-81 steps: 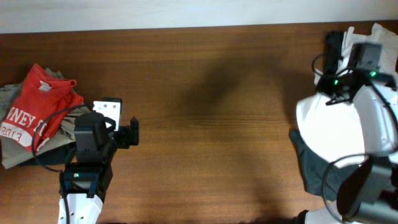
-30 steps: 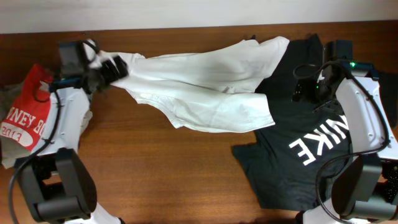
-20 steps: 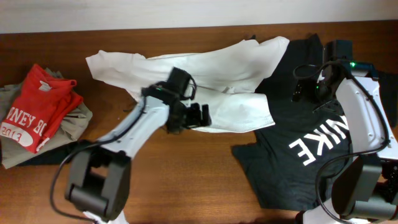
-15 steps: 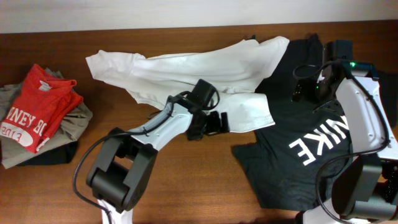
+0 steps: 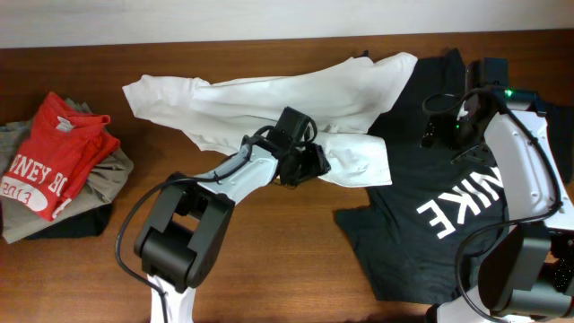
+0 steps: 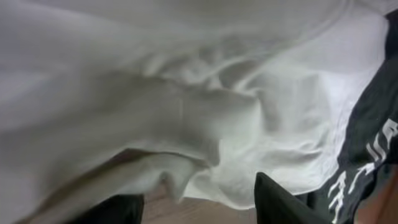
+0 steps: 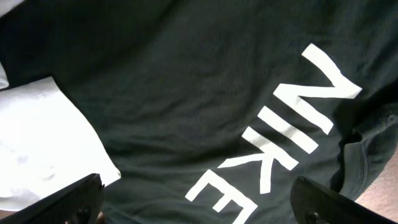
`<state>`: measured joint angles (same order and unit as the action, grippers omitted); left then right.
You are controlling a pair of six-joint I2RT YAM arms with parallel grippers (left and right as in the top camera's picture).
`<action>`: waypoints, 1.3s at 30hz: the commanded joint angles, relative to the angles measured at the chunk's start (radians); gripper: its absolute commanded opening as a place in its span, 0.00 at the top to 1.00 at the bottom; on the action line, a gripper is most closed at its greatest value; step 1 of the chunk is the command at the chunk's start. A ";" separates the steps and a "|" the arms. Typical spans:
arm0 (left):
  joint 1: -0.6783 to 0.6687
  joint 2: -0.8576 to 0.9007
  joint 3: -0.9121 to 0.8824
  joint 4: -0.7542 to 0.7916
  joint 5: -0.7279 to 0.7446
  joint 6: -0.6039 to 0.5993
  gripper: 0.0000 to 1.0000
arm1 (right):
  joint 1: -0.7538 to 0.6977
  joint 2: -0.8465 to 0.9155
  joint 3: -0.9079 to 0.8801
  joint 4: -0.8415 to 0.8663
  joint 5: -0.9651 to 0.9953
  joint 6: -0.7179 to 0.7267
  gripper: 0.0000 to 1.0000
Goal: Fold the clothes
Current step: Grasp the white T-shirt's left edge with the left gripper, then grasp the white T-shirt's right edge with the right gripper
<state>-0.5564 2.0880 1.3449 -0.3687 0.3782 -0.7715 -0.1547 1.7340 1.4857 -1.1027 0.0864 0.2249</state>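
- Left arm reaches low across the counter (image 5: 269,260), its end effector (image 6: 199,208) at the white shirt's (image 5: 296,99) lower hem — fingers (image 6: 280,202) spread, released.
- Right end effector (image 7: 199,211) hovers over the black NIKE shirt (image 5: 430,242) at counter right — also released.

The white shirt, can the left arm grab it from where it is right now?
Probably yes. The left gripper sits right at the lower edge of the white shirt, its fingers apart, with cloth bunched just ahead and nothing in between.
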 commanded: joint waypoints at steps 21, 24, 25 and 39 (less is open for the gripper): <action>0.388 -0.263 -0.033 -0.554 -0.390 0.214 1.00 | -0.003 -0.008 -0.007 0.012 -0.057 -0.058 0.39; 0.592 -0.373 -0.033 -0.610 -0.394 0.254 1.00 | -0.002 0.045 -0.008 0.019 -0.227 -0.171 0.96; 0.648 -0.397 -0.033 -0.609 -0.394 0.254 1.00 | 0.000 0.073 -0.008 0.018 -0.280 -0.212 0.96; 0.641 -0.417 -0.034 -0.644 -0.330 0.254 1.00 | 0.128 0.458 0.000 0.360 0.060 -0.151 0.96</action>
<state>0.0868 1.6939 1.3132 -1.0069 0.0376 -0.5373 0.0906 2.1483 1.4986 -0.7429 -0.2771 -0.0685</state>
